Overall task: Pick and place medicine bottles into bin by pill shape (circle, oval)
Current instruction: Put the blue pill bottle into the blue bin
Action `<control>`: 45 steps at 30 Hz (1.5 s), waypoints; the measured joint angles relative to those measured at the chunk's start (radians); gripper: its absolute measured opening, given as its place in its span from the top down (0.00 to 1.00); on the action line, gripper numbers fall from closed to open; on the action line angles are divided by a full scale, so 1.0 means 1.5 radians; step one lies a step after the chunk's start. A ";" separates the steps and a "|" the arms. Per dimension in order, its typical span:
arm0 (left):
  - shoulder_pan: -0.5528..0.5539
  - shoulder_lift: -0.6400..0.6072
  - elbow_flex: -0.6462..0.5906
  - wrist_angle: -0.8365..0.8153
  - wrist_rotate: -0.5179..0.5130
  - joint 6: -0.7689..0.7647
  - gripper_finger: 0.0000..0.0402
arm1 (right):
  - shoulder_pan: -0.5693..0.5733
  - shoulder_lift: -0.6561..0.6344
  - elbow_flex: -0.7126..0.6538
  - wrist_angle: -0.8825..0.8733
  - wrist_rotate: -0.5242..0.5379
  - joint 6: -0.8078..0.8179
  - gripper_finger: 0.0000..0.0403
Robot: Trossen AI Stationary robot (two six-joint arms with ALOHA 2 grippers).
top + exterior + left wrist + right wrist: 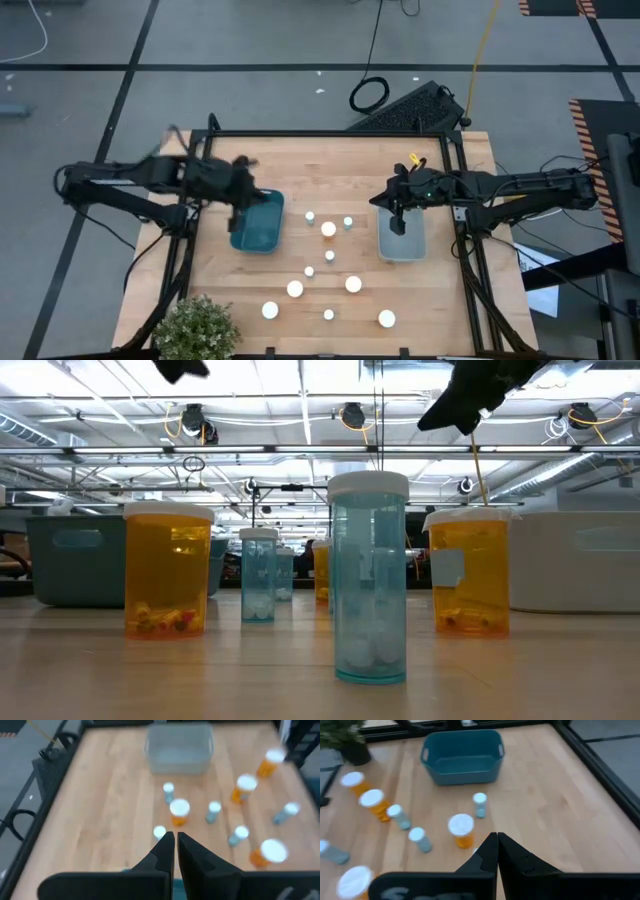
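The left pincer [243, 203] hangs over the blue bin [259, 223] on the left half of the table [330, 160], and the right pincer [398, 213] hangs over the pale grey bin [402, 238] on the right half. Each pincer's fingers are pressed together with nothing between them, as both wrist views show. Judging by that, each arm is above its own sorting bin, one bin per pill shape, empty-handed and ready to reach for the next bottle.

The medicine bottles [328, 229] stand upright with white caps up, scattered between the two bins and toward the near edge of the table, well apart from either pincer. The nearest ones sit just beside the inner walls of the bins; the rest lie nearer the front, most of them well away from a potted plant [196, 327] at the near left corner. From table height, amber bottles and clear bluish ones show, with pills at their bottoms.
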 joint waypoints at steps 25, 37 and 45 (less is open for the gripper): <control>0.012 0.017 -0.121 0.174 -0.021 0.048 0.94 | 0.000 0.330 0.155 -0.053 0.014 -0.050 0.46; 0.012 0.017 -0.122 0.177 -0.021 0.051 0.94 | -0.009 0.410 0.165 -0.055 -0.007 -0.033 0.26; 0.012 0.017 -0.122 0.176 -0.021 0.057 0.94 | -0.018 0.448 0.165 -0.053 -0.039 -0.020 0.26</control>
